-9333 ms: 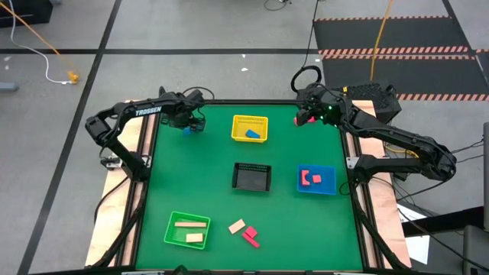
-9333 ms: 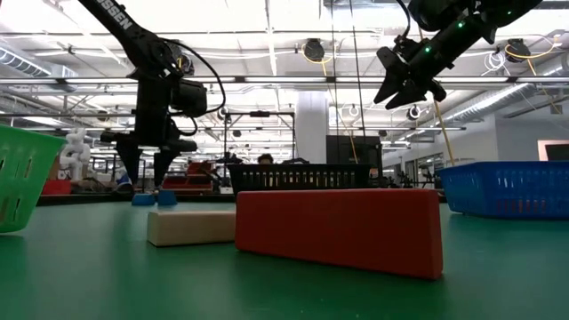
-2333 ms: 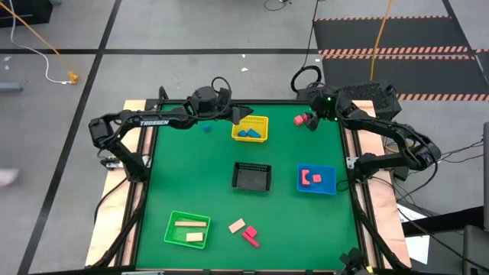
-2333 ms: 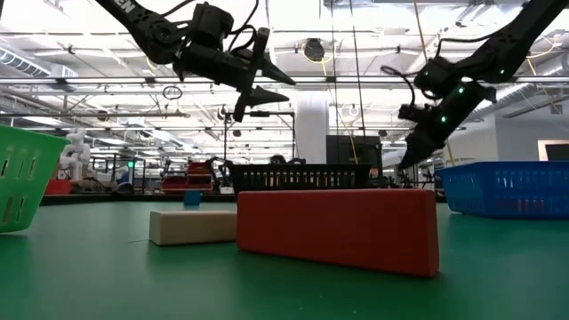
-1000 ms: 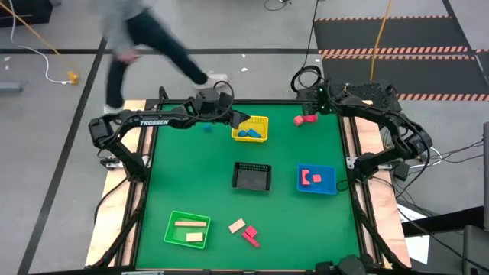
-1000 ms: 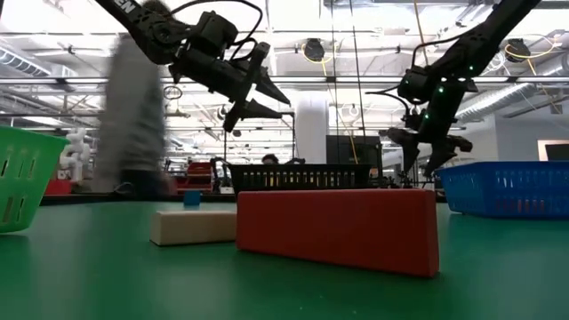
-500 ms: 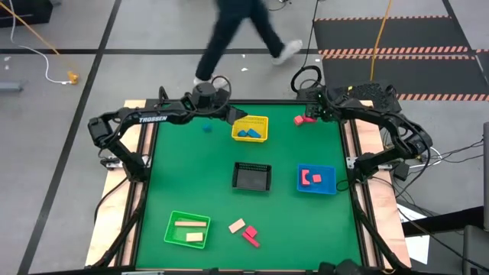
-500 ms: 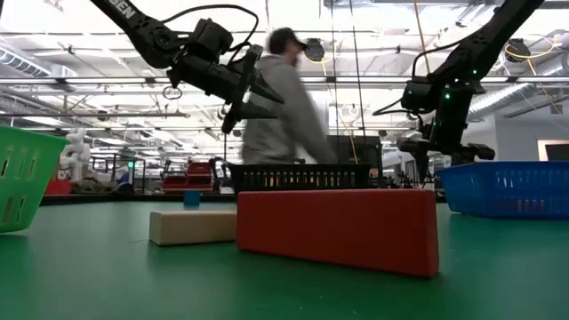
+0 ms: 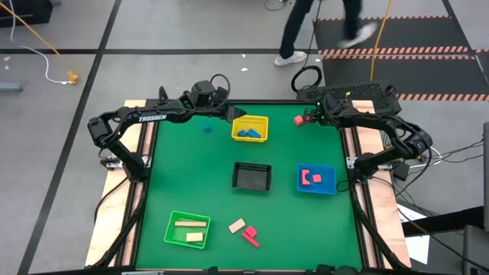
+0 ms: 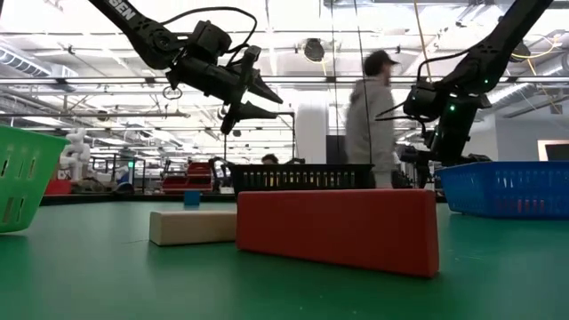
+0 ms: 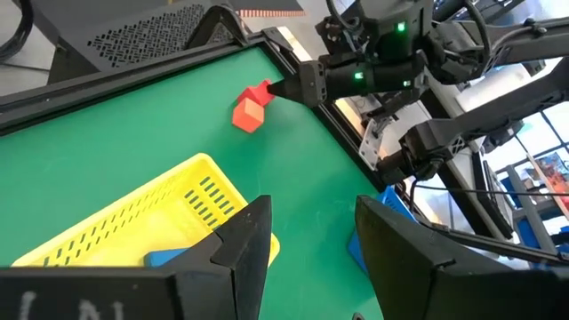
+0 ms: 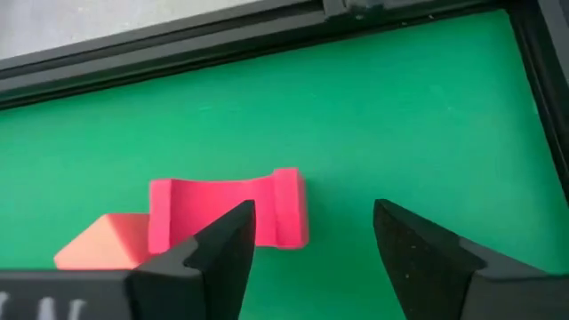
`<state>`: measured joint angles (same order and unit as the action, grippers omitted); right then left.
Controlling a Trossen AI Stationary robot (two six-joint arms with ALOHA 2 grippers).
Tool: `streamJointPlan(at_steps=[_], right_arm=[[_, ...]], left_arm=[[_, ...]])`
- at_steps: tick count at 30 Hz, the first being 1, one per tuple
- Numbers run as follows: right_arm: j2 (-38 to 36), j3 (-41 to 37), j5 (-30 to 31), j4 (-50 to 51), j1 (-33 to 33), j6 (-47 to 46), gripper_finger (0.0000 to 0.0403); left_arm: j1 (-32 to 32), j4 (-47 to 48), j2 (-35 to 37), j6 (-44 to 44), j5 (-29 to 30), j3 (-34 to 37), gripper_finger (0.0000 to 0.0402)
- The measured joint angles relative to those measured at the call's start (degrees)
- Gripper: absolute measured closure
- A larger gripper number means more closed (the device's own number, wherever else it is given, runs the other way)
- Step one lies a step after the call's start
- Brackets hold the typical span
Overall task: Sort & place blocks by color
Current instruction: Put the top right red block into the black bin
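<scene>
Your right gripper [image 12: 307, 258] sits low at the far right corner of the green table [image 9: 206, 198], fingers spread and holding nothing. Just ahead of it lies a pink U-shaped block [image 12: 227, 211] touching a red cube [image 12: 102, 242]; both rest on the mat, apart from the fingers.

Your left gripper [image 11: 307, 240] hangs in the air at the far edge, beside the yellow mesh basket [image 9: 250, 121], fingers spread and empty. That basket holds blue blocks [image 9: 246, 134]. A small blue cube [image 9: 206, 127] sits alone on the mat to the left of it.

The blue mesh basket [image 9: 316, 188] on the right holds 2 red blocks [image 9: 311, 178]. The black mesh basket [image 9: 252, 176] sits mid-table. At the near left, the green mesh basket [image 9: 186, 238] holds 2 pale wooden bars [image 9: 192, 230]. Near the front edge lie a tan wooden block [image 9: 237, 226], a red square block and a red bar, just beside each other.

A person [image 10: 372, 120] is beyond the far side of the table.
</scene>
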<state>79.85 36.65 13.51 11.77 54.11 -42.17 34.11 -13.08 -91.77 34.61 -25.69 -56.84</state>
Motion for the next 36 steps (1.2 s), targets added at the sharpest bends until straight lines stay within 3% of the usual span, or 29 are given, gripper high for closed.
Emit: streamJointPlan(at_steps=[15,24,30,36], right_arm=[[2.60,0.02,1.19,-4.66,-1.20,1.76,0.0327],[3.91,0.08,1.70,-4.72,-2.87,4.31,0.0335],[3.91,0.12,1.75,-4.90,-2.85,4.02,0.0386],[3.69,0.12,1.68,-5.20,-2.76,2.28,0.0388]], left_arm=[[0.00,0.01,0.00,0.15,0.00,0.00,0.0236],[0.00,0.08,0.00,0.17,-0.33,0.00,0.0236],[0.00,0.07,0.00,-0.04,-0.35,0.00,0.0236],[0.00,0.07,0.00,-0.11,-0.37,0.00,0.0236]])
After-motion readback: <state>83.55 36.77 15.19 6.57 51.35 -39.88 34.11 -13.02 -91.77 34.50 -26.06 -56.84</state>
